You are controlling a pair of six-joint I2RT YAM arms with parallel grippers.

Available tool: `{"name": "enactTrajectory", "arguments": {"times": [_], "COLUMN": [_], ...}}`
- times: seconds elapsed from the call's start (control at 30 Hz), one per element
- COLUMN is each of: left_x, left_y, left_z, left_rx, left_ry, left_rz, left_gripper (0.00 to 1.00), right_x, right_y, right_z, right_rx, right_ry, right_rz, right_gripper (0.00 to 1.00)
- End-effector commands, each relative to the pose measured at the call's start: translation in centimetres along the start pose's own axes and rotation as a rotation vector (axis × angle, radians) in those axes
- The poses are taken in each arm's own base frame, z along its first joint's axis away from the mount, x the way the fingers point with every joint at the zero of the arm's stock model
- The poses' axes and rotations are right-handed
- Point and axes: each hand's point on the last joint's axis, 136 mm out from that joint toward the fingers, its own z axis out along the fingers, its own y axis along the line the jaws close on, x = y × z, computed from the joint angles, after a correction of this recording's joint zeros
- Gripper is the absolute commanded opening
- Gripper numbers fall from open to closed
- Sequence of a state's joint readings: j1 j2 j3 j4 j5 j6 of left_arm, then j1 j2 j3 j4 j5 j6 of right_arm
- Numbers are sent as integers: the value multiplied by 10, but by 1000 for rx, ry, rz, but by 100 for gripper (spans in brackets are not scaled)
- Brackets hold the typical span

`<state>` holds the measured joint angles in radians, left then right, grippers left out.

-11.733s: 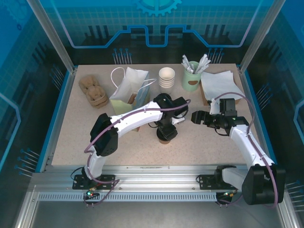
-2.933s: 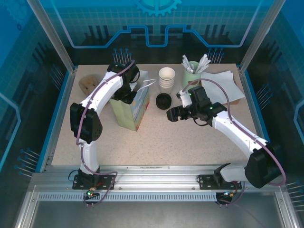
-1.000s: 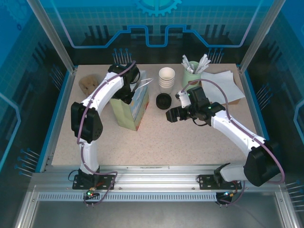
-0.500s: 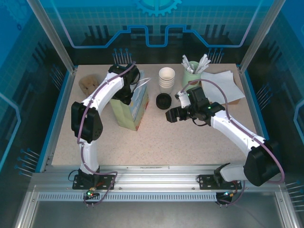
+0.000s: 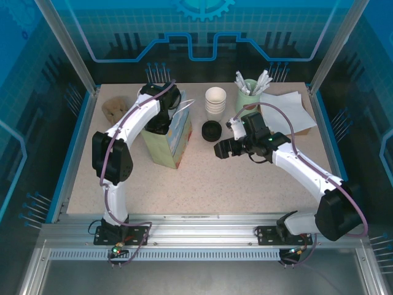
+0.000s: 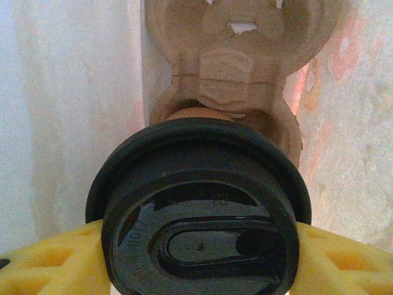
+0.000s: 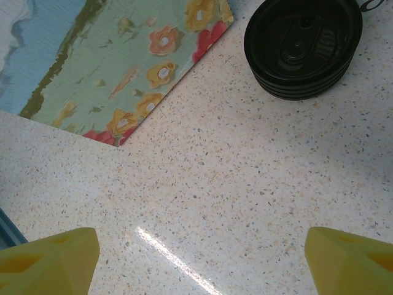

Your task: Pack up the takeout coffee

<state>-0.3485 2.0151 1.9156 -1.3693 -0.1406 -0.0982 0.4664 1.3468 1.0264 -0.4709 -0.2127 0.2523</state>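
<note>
Inside the tall paper bag (image 5: 163, 147) with the flower-printed side, at the back left of the speckled beige tabletop (image 5: 245, 184), the left gripper (image 6: 199, 261) holds the takeout coffee (image 6: 199, 209), a small brownish paper cup under a round black plastic lid. In the left wrist view the lid faces the camera, and a yellow finger (image 6: 49, 264) shows at each side of it, just under the rim. The jaws look clamped on the cup's sides, though the lid hides the contact itself. Beyond the cup lies a moulded brown pulp cup carrier (image 6: 242, 61), between the bag's pale inner walls. A sliver of the cup's brown side shows right at the edge of one carrier pocket; whether it is seated there or hanging above I cannot tell. From above, the left arm arches over the bag's mouth with its wrist dipped in.

The right gripper (image 7: 199, 246) hovers over bare tabletop just right of the bag, its jaws spread wide with nothing between them. Ahead of it sits a short stack of loose black plastic lids (image 7: 301, 46). Behind the lids stands a stack of lidless white paper cups (image 5: 215, 100), and beside that a pale green mug (image 5: 247, 104) stuffed with white items. A second brown pulp carrier (image 5: 113, 109) rests on the table left of the bag.
</note>
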Motion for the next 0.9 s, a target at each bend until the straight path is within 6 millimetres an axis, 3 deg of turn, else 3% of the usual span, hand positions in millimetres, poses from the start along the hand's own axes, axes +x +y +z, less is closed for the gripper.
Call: {"name": "enactTrajectory", "arguments": {"times": [0.0,0.87], "left_x": [0,6], "left_y": [0,-3], "left_z": [13,-2], "left_rx": [21,44], "left_ry": [33,25], "left_rz": [5,27], "left_gripper": [41,41], "right_x": [2,2], "right_y": [6,7], "right_z": [3,4], "right_rx": [-9,-11], "right_ry": [14,15], "right_rz": [-24,-27], "right_gripper": [88,88]}}
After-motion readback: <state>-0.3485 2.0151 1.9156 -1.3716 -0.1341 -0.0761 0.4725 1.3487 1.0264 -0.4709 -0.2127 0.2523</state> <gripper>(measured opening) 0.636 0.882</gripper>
